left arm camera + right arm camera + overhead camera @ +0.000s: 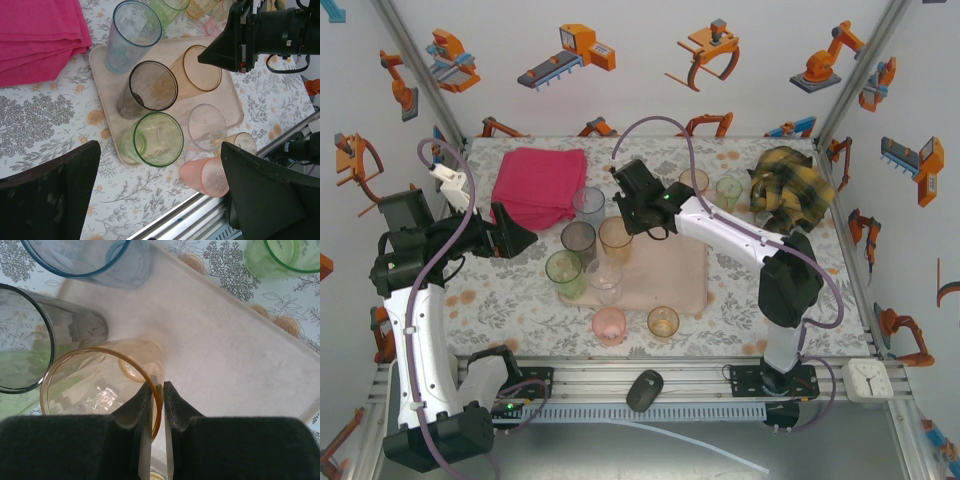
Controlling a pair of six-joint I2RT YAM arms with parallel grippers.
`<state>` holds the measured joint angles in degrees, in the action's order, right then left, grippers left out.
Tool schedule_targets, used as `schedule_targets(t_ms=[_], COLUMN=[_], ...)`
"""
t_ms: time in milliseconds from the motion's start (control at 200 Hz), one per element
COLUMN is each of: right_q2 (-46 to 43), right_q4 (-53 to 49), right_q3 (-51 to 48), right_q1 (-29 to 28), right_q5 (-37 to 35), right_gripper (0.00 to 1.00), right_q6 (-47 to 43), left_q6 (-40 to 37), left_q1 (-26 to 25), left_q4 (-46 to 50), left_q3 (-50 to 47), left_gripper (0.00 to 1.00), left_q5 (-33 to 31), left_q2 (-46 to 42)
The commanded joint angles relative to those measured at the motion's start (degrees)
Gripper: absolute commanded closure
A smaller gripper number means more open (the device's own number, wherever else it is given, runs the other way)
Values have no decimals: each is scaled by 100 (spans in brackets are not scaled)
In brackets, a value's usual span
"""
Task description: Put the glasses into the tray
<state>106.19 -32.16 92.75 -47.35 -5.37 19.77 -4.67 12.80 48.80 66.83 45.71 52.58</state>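
Writing: the clock (867, 378) sits past the tray's (670, 275) near right corner; its face is too small for me to read.
Surface: a table cover (745, 300) printed with grey sprigs and orange blooms lies under the tray.
Room: white walls (640, 100) with orange robot-arm drawings stand behind the tray and on both sides of it.
Tray: pale pink and flat on the cover, with its right half bare.
My right gripper (157, 387): narrow, nipping the rim of the orange glass (100, 385) with one finger inside it and one outside, over the tray's far side.
Orange glass: upright on the tray, just beside the grey glass (150, 90).
My left gripper (160, 150): wide and holding nothing, above the cover to the left of the tray and pointing towards it.
Blue glass (132, 32): at the tray's far left corner.
Green glass (155, 137): at the tray's near left corner; I cannot tell whether it is wholly on.
Clear glass (207, 127): on the tray's near side, beside the green glass.
Pink glass (609, 325): off the tray, on the cover just past the tray's near edge.
Amber glass (663, 322): off the tray, beside the pink glass.
Far glasses: a green one (728, 190) and a peach one (694, 181) stand beyond the tray's far right corner.
Pink cloth (538, 185): folded, beyond the tray's far left corner.
Plaid cloth (790, 190): yellow and black, bunched up, far right of the tray.
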Motion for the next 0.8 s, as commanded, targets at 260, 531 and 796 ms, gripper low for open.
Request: schedule_targets(t_ms=[260, 531, 796], right_q2=[165, 228, 254], right_q4=[-128, -144, -189], right_q3=[213, 236, 244], right_q1=[-28, -25, -28], right_q5=[105, 124, 96], right_gripper=[81, 75, 71], right_q6=[127, 124, 141], left_q6=[45, 47, 67], left_q1=[22, 22, 26], left_q4=[-90, -89, -104], left_q3=[-12, -16, -21], left_gripper=[2, 2, 2], left_q5=[143, 140, 165], left_q2=[-63, -65, -68])
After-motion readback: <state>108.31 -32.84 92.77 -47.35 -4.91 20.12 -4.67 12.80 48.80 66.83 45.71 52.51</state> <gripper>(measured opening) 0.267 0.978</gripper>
